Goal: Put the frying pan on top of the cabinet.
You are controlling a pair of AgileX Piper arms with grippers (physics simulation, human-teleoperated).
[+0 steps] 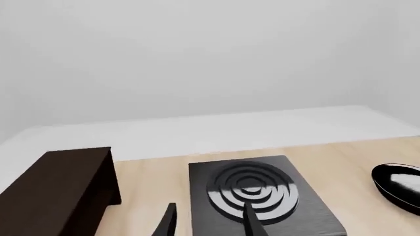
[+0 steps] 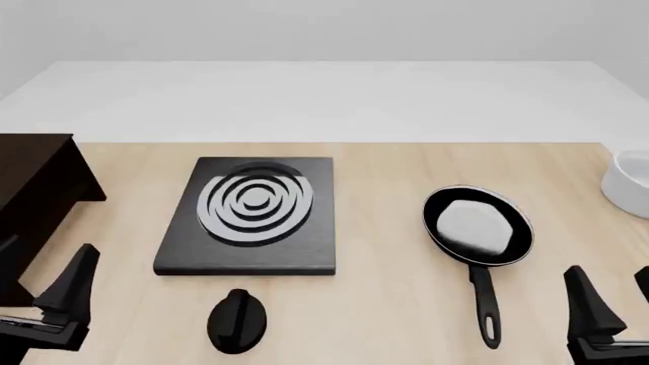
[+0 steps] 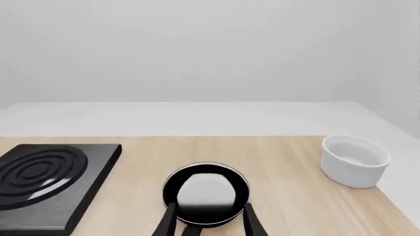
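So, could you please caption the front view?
Frying pan on the table beside the stove plate; cabinet far left.

Frying pan (image 2: 478,226): black outside and rim, glossy grey-white inside, thin black handle.
Cabinet (image 2: 30,186): very dark brown, almost black, plain with no pattern.
Stove plate (image 2: 254,217): flat black square with a pattern of light grey concentric rings.
Bowl (image 3: 354,161): plain white, slightly shaded grey inside.
Knob-like object (image 2: 236,322) in front of the stove plate: solid black.
Counter (image 2: 385,304): light tan wood with faint grain; its far part is pale grey-white.
Left fingers (image 2: 71,285): matte black.
Right fingers (image 2: 590,304): matte black.
Background wall: plain light grey.
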